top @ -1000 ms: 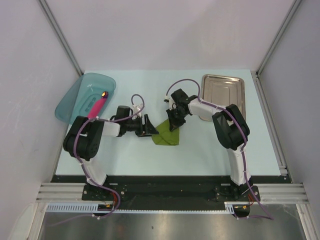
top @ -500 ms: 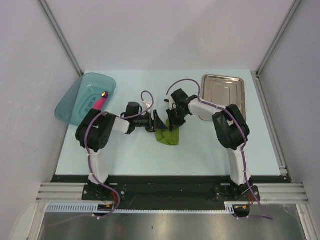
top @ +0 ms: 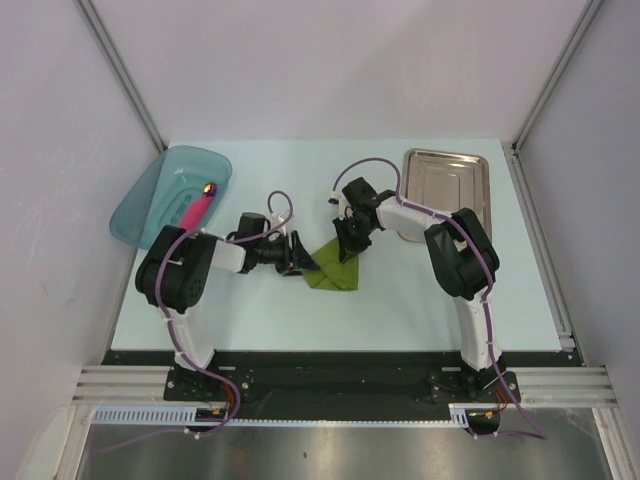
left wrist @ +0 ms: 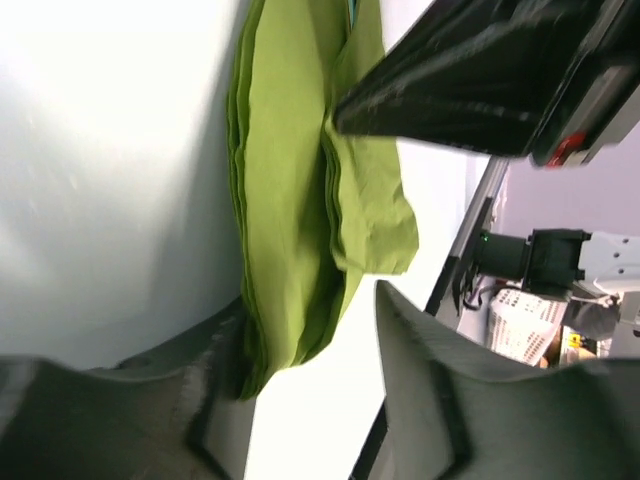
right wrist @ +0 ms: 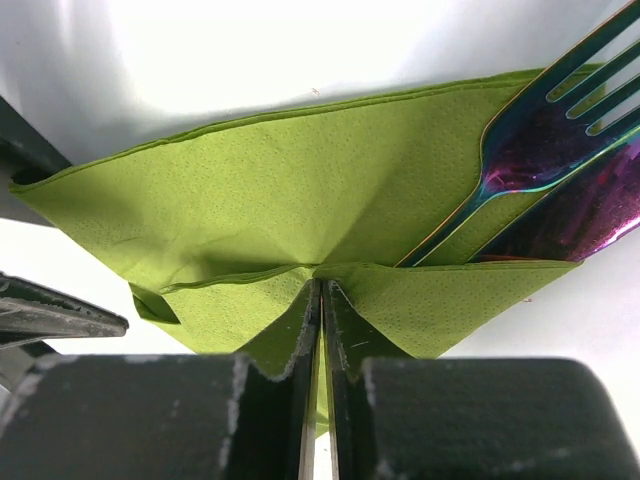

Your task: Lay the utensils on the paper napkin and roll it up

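Observation:
The olive-green paper napkin (top: pixel 335 272) lies folded in the middle of the table, with the two iridescent utensils tucked inside it. In the right wrist view a fork (right wrist: pixel 535 150) and a second purple piece (right wrist: pixel 590 215) stick out of the napkin (right wrist: pixel 280 190) at the upper right. My right gripper (top: pixel 350 247) is shut on a raised fold of the napkin (right wrist: pixel 322 300). My left gripper (top: pixel 300 258) is open at the napkin's left edge. In the left wrist view the layered napkin edge (left wrist: pixel 290 200) lies between the fingers, against the left finger (left wrist: pixel 150 400).
A teal translucent tub (top: pixel 160 195) stands at the back left with a pink bar (top: pixel 195 210) in it. A silver steel tray (top: pixel 447 180) lies at the back right. White walls close in the table on three sides.
My left gripper pushed right into the napkin half a second ago, bunching it, then drew back left a little. The right gripper stayed shut on the fold.

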